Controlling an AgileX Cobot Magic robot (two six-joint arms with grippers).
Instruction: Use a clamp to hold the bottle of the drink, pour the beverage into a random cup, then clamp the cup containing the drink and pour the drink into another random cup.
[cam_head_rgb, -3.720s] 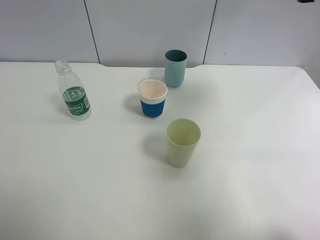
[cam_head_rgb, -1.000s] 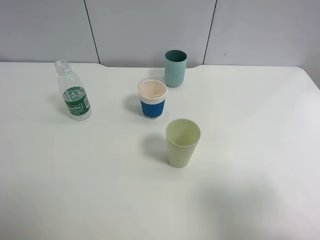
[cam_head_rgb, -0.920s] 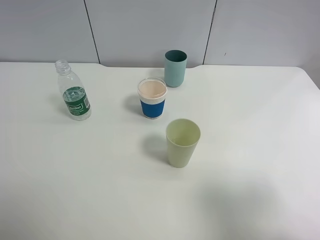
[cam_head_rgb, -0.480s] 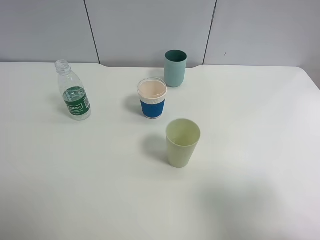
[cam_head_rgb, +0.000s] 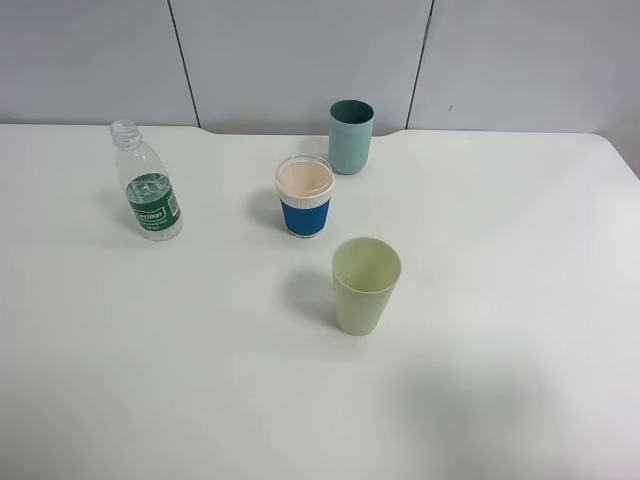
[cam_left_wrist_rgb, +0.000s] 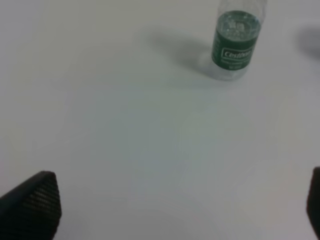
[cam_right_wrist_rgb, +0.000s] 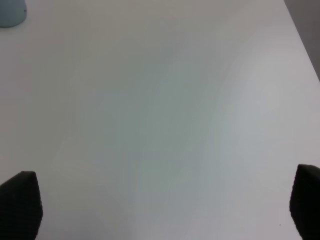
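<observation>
Upright, capless clear bottle (cam_head_rgb: 146, 182), green label, seemingly little liquid

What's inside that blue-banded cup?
The blue-banded cup shows only a smooth pinkish-cream interior from above. Whether any clear liquid sits in it cannot be told; its bottom isn't distinguishable.

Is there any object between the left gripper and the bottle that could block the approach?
Nothing visible does. In the left wrist view, only bare table lies between the open left gripper and the upright bottle.

Capless bottle (cam_head_rgb: 147, 186) upright, left of blue-banded cup (cam_head_rgb: 304, 196); green cup (cam_head_rgb: 365, 285) nearer.
</observation>
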